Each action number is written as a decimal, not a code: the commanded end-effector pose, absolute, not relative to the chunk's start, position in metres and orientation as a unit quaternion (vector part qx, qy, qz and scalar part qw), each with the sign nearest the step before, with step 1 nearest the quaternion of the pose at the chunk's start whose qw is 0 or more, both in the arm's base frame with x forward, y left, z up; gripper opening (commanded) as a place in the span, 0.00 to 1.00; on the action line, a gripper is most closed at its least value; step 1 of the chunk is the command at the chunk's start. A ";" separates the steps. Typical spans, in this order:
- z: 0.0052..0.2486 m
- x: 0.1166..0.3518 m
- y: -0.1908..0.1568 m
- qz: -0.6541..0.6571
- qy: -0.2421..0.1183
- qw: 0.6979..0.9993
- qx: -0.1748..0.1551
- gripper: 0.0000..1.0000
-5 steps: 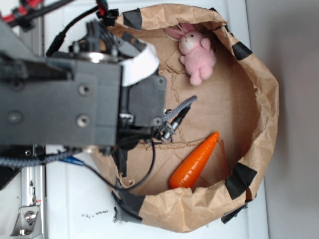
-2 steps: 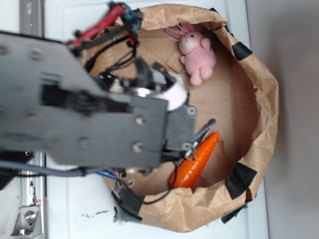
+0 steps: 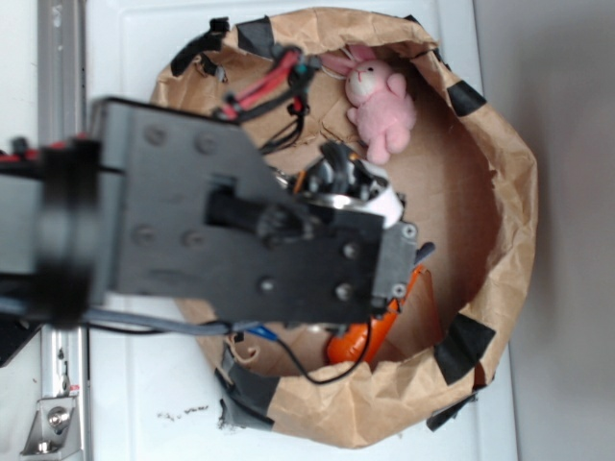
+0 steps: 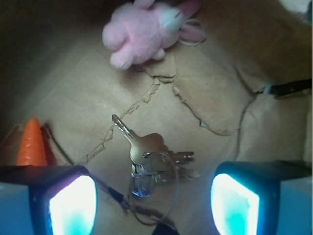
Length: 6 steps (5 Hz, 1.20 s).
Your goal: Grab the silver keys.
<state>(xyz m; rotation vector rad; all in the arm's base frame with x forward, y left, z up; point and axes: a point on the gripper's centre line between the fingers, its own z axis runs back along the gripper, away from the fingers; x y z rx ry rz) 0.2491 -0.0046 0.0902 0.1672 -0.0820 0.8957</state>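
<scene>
With its fingers spread apart, the end effector (image 4: pixel 154 200) hangs over the silver keys (image 4: pixel 151 161), which lie on the brown paper bag (image 3: pixel 500 192) floor between pink plush bunny (image 4: pixel 142 29) and orange carrot (image 4: pixel 32 144).

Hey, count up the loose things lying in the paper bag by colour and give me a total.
Pink: 1, the plush bunny
Orange: 1, the carrot
Silver: 1, the bunch of keys
Total: 3
</scene>
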 end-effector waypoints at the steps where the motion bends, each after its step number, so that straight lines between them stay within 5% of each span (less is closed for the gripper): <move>1: 0.086 0.227 0.026 0.446 -0.012 0.893 0.062 1.00; 2: 0.078 0.219 0.037 0.438 0.028 0.896 0.063 1.00; 6: 0.076 0.201 0.043 0.386 0.034 0.922 0.010 1.00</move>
